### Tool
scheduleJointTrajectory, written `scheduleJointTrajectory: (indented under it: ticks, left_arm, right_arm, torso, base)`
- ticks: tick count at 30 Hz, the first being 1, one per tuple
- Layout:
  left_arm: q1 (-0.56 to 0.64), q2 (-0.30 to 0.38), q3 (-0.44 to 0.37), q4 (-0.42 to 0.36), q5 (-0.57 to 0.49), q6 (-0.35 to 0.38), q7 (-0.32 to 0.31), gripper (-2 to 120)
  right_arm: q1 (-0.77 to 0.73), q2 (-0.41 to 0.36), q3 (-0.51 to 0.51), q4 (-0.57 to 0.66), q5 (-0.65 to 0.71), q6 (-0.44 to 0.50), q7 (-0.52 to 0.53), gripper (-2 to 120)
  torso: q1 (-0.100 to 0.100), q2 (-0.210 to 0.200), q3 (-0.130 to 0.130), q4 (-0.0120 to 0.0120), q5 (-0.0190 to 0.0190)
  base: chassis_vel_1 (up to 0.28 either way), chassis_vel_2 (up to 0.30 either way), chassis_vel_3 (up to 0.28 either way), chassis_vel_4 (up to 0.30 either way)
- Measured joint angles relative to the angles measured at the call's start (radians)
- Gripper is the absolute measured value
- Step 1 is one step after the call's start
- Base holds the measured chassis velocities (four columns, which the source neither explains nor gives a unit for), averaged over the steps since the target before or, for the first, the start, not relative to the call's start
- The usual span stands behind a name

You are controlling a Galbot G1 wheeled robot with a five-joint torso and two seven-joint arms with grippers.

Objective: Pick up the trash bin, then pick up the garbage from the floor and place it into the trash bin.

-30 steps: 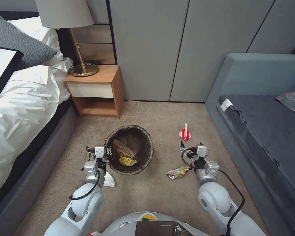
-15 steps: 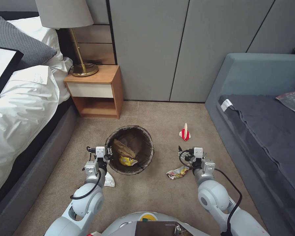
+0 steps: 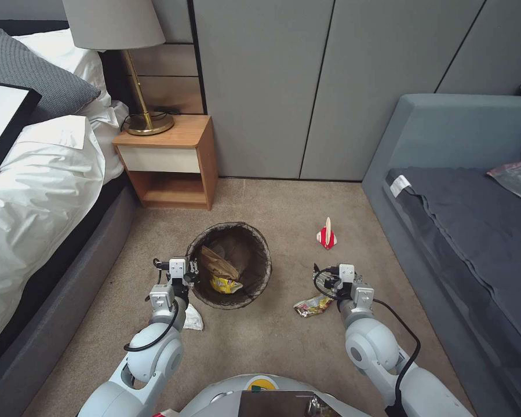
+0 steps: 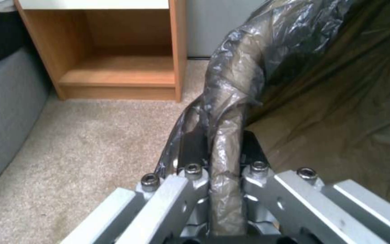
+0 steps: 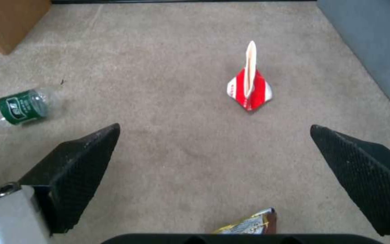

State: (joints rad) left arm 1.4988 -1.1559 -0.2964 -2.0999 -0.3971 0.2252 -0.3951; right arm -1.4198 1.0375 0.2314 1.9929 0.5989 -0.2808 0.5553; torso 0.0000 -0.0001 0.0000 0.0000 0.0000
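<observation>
Beside the trash bin (image 3: 228, 264), the left gripper (image 4: 224, 159) is clenching its bagged rim; the right gripper (image 5: 213, 162) is hanging released above a light, crinkly snack wrapper (image 3: 313, 304), probably easiest pinched mid-body.

The arms were glossy white-grey with round joints; black cables looped beside each wrist; the left tool (image 4: 224, 176) had silver links with hex screws; the right tool (image 5: 213, 159) bore black textured pads (image 5: 82, 156).
</observation>
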Motion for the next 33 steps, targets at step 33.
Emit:
scheduleJointTrajectory:
  ticks: [33]
  left_arm:
    - [0.005, -0.002, -0.003, -0.006, 0.001, 0.000, 0.000, 2]
  right_arm:
    - [0.060, 0.049, -0.056, -0.030, 0.292, -0.124, 0.216, 100]
  torso:
    - [0.000, 0.000, 0.000, 0.0000, 0.0000]
  base:
    - [0.000, 0.000, 0.000, 0.000]
